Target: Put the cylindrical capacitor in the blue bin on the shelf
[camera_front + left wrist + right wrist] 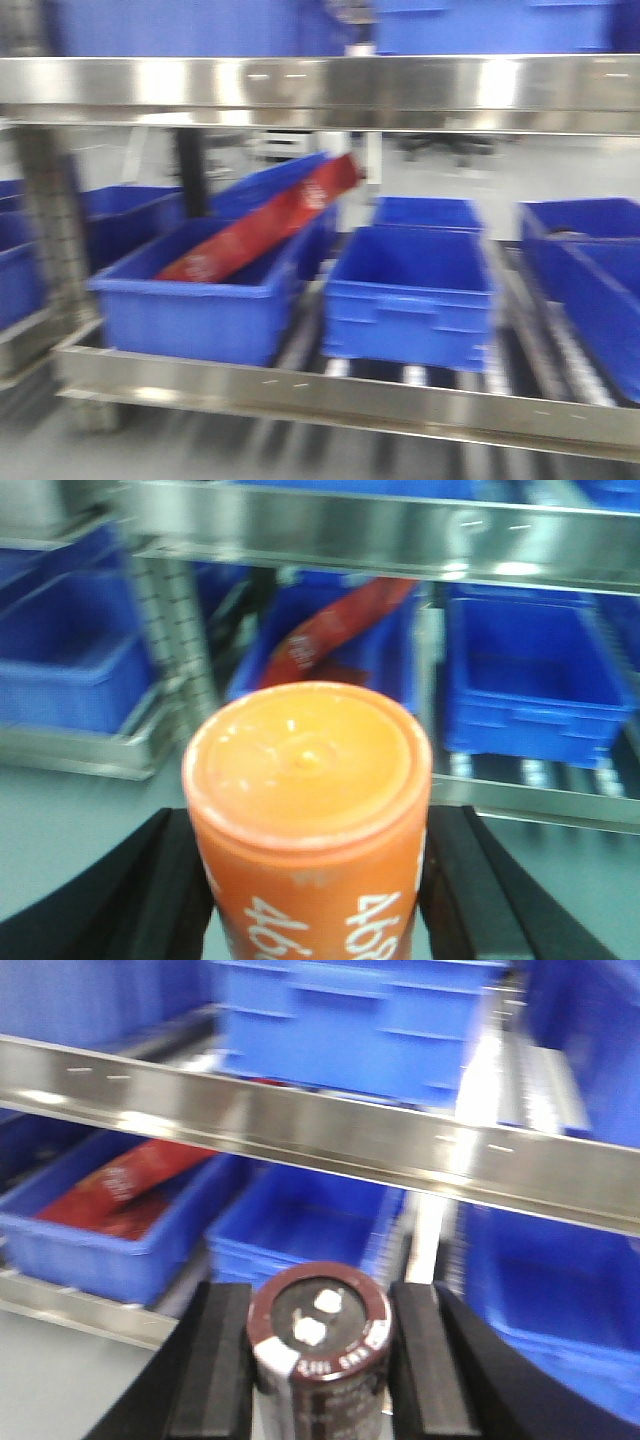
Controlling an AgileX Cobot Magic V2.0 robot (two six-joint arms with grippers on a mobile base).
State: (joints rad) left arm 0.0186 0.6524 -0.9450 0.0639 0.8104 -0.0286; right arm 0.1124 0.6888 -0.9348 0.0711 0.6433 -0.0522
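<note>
Right gripper (322,1360) clamped on the cylindrical capacitor (320,1332); black pads (225,1360) pressed flat against either side of its body, jaws opened only to the width of the can; capacitor upright, two pale terminals on its top face, dark brown rim, pale stripe down the side; it is held out in front of the shelf (320,85), short of the shiny front rail (330,1135), and is not in any bin. Left gripper (315,900) likewise closed, on an orange cylinder (305,770) with white digits on its side; jaws spread wide to take it; this too is in front of the shelf, outside it. On the shelf's lower level, a blue bin (410,290) sits at the middle; a second bin (190,310) stands to its left on the same level, with a red packet (265,225) leaning tilted across it; roller tracks (440,375) show under the bins, just behind the lower rail; more blue bins on the shelf's upper level. All views motion-blurred.
</note>
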